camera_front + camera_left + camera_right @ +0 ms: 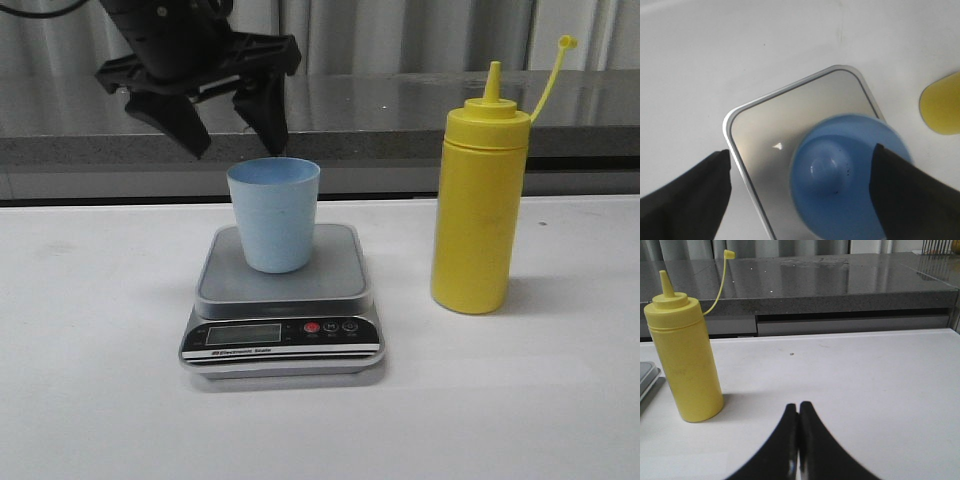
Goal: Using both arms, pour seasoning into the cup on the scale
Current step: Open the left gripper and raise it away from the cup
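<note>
A light blue cup [273,214] stands upright on the silver-grey scale [282,300] at the table's middle. My left gripper [240,145] hangs open just above and behind the cup's rim, touching nothing; from the left wrist view I look down into the cup [840,172] between the spread fingers [905,195], over the scale plate [780,120]. The yellow seasoning bottle [478,210] stands upright to the right of the scale, its cap off on its tether. The right gripper [799,407] is shut and empty, well above the table to the right of the bottle [684,360].
A grey stone counter ledge [400,110] runs along the back of the white table [560,400]. The scale's black panel with display and red button [311,327] faces the front edge.
</note>
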Robot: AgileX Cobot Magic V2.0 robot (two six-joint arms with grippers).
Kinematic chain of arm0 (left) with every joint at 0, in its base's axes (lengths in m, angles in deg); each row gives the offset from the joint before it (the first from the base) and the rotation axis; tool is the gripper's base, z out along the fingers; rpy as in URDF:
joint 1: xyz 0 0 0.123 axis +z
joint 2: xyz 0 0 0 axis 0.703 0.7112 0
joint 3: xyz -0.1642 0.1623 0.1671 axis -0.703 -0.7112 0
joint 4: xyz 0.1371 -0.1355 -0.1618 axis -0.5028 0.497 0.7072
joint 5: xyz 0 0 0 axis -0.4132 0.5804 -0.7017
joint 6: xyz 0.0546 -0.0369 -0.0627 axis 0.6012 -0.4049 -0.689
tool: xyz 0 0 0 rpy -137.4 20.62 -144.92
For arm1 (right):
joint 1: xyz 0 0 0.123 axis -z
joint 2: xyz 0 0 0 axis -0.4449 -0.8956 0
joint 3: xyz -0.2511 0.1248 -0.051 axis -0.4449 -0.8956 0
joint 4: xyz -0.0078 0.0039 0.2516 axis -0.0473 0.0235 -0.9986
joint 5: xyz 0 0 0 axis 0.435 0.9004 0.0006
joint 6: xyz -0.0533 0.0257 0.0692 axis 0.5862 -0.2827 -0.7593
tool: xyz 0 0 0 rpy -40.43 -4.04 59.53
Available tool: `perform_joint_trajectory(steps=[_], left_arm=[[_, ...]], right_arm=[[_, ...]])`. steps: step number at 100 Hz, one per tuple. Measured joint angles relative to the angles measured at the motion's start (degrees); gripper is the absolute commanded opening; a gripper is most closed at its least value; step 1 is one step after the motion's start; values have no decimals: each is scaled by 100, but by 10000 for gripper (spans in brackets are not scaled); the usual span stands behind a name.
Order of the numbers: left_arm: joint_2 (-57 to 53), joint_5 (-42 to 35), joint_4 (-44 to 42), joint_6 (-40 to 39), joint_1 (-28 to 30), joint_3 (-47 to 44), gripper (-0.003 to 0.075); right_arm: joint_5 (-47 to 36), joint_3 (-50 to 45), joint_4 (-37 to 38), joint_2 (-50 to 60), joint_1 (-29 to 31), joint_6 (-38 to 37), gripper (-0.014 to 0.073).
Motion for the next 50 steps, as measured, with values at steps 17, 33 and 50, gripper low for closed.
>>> perform_joint_trajectory(steps=[17,33,50], left_arm=[[-412,-183,0,-12,0,-130,532],[-892,-573,0,-23,0,-581,532],[-1623,-1227,0,-117,90,-1364,532]], right_arm=[[0,0,0,0,0,0,-67],[0,0,0,0,0,0,-67],[0,0,0,0,0,0,-67]])
